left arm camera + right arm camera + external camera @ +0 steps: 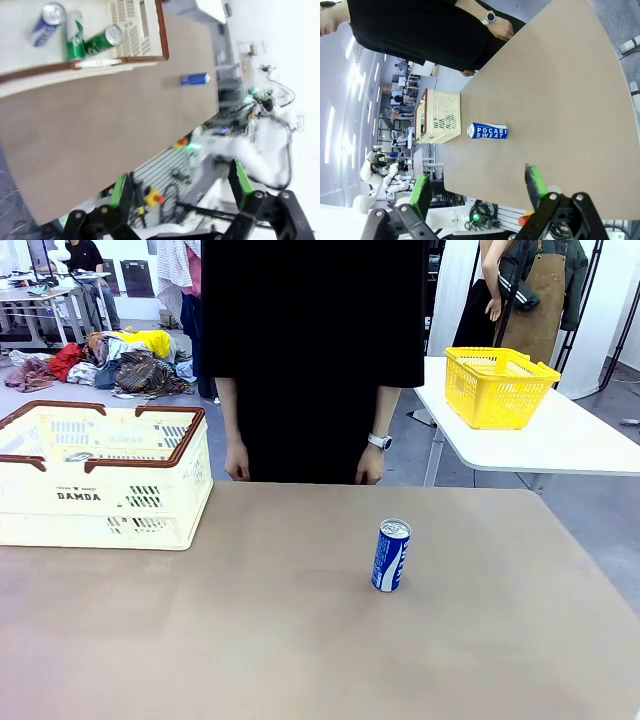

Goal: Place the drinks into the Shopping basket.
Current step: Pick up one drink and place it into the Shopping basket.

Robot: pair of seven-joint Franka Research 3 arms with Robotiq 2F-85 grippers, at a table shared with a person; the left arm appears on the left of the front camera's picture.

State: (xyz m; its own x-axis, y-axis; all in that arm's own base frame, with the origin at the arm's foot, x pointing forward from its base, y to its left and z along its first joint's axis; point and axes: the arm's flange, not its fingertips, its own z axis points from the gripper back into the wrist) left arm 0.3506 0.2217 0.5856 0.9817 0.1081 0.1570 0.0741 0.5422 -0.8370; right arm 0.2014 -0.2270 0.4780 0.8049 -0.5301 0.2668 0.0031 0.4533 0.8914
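The left gripper point(181, 192) hangs above the table with its green-padded fingers point(118, 190) spread wide and nothing between them. The right gripper point(479, 186) is likewise fully spread and empty, held off the near edge of the table point(300, 640).

One POCARI SWEAT can point(390, 555) stands upright on the table's brown surface, right of centre and well apart from every edge. It is blue and white with a silver top.

The Shopping basket point(100, 490) sits at the far left corner of the table, well apart from the standing can. It is cream-white with slotted sides, a dark brown rim and the marking "DAMDA". Inside it, the left wrist view shows a blue can point(46, 24) and two green cans point(102, 40) lying on the floor of the basket.

A person point(310, 340) in black stands at the far edge, both hands hanging down just beyond it, a watch point(379, 441) on one wrist.

Beyond, a yellow mesh basket point(497, 387) rests on a separate white table point(540, 445).
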